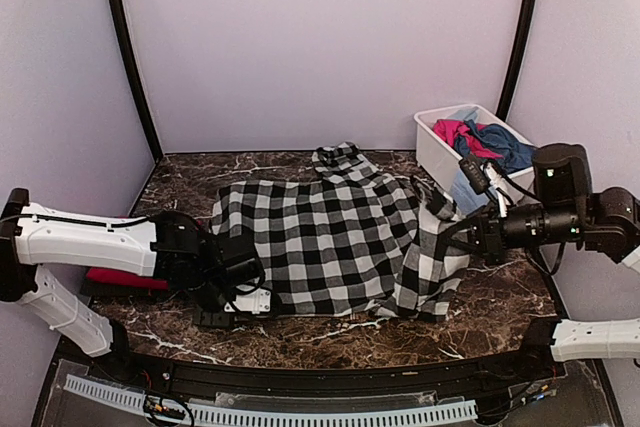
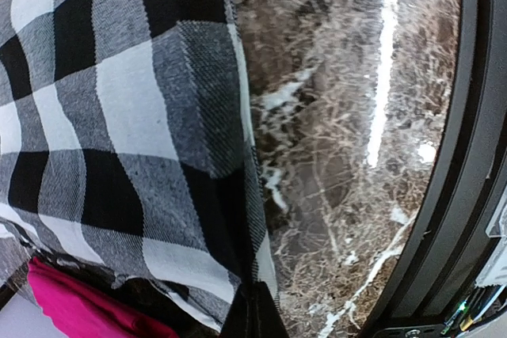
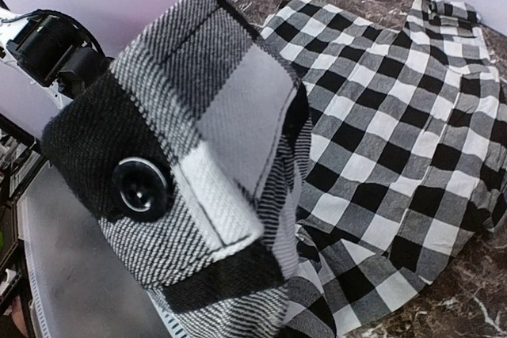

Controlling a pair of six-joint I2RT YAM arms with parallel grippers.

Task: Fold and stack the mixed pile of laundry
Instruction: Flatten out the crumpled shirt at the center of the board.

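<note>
A black-and-white checked shirt lies spread flat on the marble table. My left gripper sits low at the shirt's near left corner, shut on the hem; in the left wrist view the cloth edge runs down into the closed dark fingers. Over at the shirt's right side, my right gripper is shut on a lifted sleeve. Its buttoned cuff drapes right over the right wrist camera and hides the fingers. More of the laundry pile, pink and blue pieces, fills the white tub.
The white tub stands at the back right, just behind the right arm. A red garment lies under the left arm at the table's left edge. Bare marble shows to the shirt's near side, bounded by the black front rail.
</note>
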